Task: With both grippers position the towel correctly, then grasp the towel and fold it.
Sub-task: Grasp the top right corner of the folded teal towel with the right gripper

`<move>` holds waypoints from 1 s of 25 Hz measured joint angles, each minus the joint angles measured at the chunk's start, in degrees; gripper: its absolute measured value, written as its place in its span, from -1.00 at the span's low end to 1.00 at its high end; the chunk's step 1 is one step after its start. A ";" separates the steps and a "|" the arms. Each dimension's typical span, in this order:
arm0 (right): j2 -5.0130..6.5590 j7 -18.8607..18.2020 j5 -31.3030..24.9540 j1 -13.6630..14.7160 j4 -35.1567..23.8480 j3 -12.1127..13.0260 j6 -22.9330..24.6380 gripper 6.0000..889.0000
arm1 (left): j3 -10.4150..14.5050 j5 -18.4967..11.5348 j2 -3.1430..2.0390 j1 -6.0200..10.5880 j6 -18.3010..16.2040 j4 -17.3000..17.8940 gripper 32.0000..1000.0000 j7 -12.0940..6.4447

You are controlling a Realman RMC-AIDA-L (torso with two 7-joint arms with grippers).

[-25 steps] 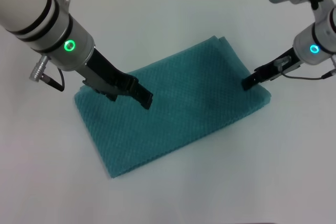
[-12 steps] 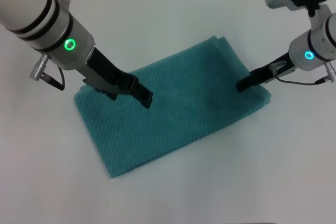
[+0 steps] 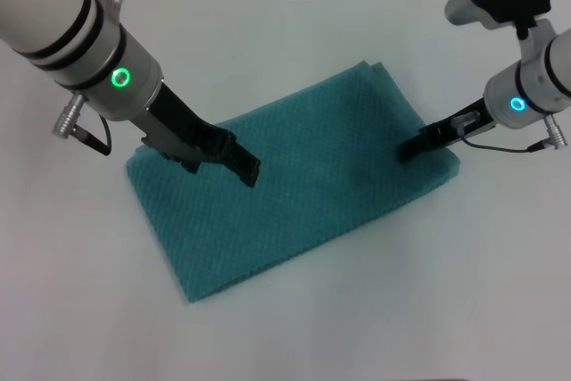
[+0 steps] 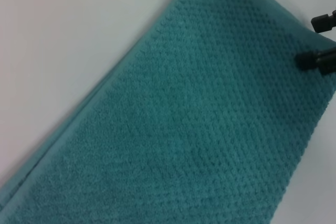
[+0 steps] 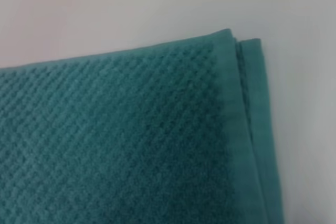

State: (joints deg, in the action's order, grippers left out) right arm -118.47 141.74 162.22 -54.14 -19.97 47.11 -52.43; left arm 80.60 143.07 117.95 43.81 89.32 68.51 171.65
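Surface: plain white matte tabletop [image 3: 294, 327], running far to a pale wall edge with a thin dark vertical seam at far right.

Item: teal-green rectangular waffle-weave towel [image 3: 294, 189], lying flat at the table's centre, long axis running diagonally from near left to far right. Folded double; the right wrist view shows two hemmed layers slightly offset at a corner [image 5: 247, 51].

Left gripper [image 3: 247, 169]: slim black fingers over the towel's left part; the jaws are fully open.

Right gripper [image 3: 407, 150]: black tips at the towel's right edge, jaws wide apart in the left wrist view [image 4: 317, 40].
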 joint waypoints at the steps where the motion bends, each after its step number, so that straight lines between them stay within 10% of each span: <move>1: 0.00 -0.22 -0.35 -0.01 0.22 0.07 0.09 0.91 | 0.00 -0.02 0.00 0.00 -0.03 0.00 0.79 0.00; 25: 0.00 -2.87 -2.18 0.00 0.72 1.32 0.30 -0.15 | 0.00 -0.17 0.00 -0.32 -0.11 -0.13 0.78 -0.08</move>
State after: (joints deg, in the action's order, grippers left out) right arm -118.48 138.87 160.04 -54.14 -19.26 48.43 -52.13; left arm 80.60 142.91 117.95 43.49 89.21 68.37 171.57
